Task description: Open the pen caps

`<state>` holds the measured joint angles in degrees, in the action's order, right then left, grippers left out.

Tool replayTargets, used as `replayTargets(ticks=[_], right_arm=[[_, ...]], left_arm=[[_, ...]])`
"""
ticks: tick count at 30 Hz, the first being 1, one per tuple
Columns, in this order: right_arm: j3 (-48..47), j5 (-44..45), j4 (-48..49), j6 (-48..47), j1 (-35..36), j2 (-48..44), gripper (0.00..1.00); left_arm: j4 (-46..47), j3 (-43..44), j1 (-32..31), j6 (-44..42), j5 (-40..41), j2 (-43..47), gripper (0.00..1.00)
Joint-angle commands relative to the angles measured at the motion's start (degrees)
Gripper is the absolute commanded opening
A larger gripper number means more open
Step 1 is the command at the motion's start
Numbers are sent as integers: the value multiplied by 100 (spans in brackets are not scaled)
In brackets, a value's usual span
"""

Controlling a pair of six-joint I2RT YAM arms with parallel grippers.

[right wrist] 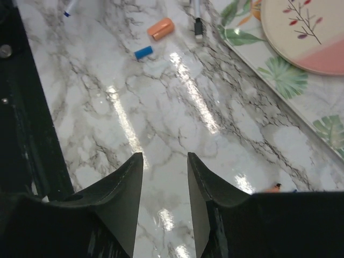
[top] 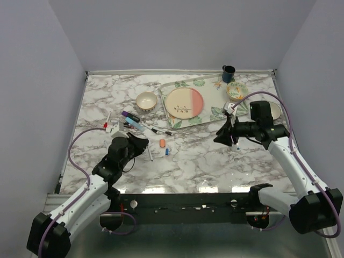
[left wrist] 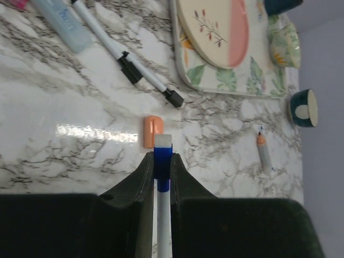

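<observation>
A: Overhead light, bright and even. Top view: the marble table (top: pixel 215 161) carries a white glare band along its near edge.
B: Left wrist view: glare streak just left of the orange cap (left wrist: pixel 152 131). There the pen (left wrist: pixel 163 153) is crisp at its tip; its barrel blurs toward the lens.
A: Right wrist view: two long glare streaks across the marble. The right gripper (right wrist: pixel 165 158) reads near-black, no surface detail.
B: Shadows soft, weak. The walls (top: pixel 177 32) are flat, evenly lit.

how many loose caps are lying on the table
2: an orange cap and a smaller blue cap close beside it, lying in front of the pens. Others may be hidden among them.
</observation>
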<state>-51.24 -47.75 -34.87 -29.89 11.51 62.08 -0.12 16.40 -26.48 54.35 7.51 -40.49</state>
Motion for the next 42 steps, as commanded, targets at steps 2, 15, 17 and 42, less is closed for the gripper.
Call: replayTargets(ticks=[2, 15, 17, 42], right_arm=[[71, -1446, -230, 27, -35, 49, 49], [255, -2301, 15, 510, 36, 269, 66], [299, -2309, 129, 598, 62, 278, 67], [343, -2186, 648, 1626, 220, 445, 68]], left_arm=[[1268, -58, -647, 401, -277, 147, 0], [2894, 715, -2712, 234, 1226, -1461, 0], [3158, 864, -2845, 234, 1340, -1785, 0], [4353, 2200, -3856, -135, 2501, -3738, 0]])
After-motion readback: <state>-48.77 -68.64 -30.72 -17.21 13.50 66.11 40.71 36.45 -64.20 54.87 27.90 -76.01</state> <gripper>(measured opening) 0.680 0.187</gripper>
